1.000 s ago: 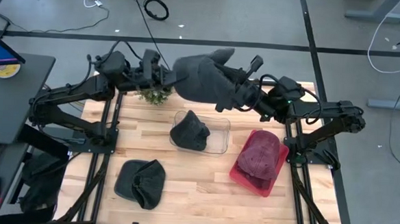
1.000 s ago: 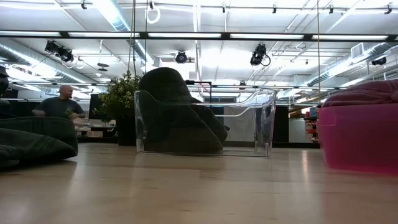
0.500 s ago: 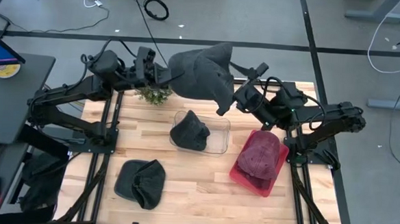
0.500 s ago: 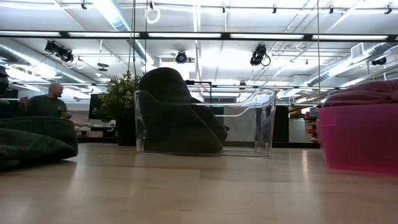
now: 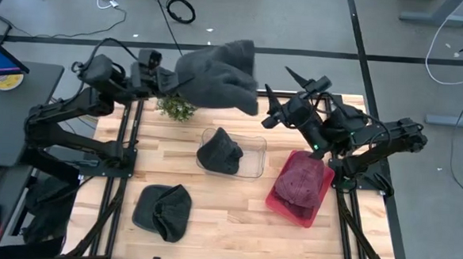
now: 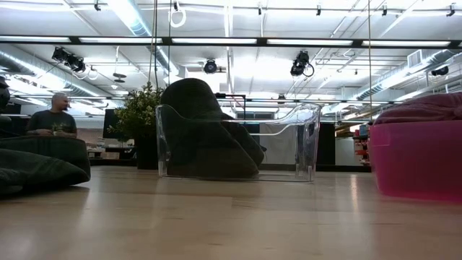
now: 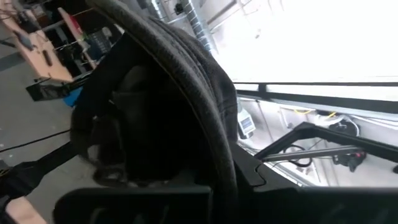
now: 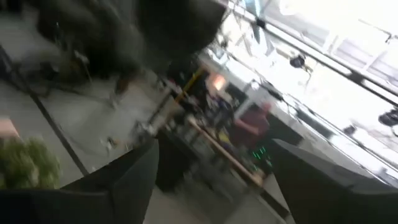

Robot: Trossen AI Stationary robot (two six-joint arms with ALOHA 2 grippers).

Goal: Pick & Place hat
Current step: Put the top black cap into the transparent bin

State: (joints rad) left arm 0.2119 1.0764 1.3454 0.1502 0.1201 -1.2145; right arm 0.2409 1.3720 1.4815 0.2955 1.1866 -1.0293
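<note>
Left pincer [image 5: 164, 80] from the side grips a grey hat [image 5: 214, 75] high behind the clear bin [image 5: 253, 158]; right pincer [image 5: 279, 96] beside it gapes empty. Left wrist: hat [image 7: 168, 112] fills the view, so I'd lower it slowly, clenched until over a bin.

The wooden table [image 5: 226, 224] carries six things. A clear bin [image 5: 242, 154] with a dark hat [image 5: 218, 154] in it sits below and to the left of the open right pincer [image 5: 285, 97]. A pink bin [image 5: 291, 202] holding a maroon hat [image 5: 302, 181] lies beneath that pincer's arm. Another dark hat [image 5: 162, 211] lies loose at the near left. A small plant [image 5: 177, 108] stands under the left pincer [image 5: 170, 80].
</note>
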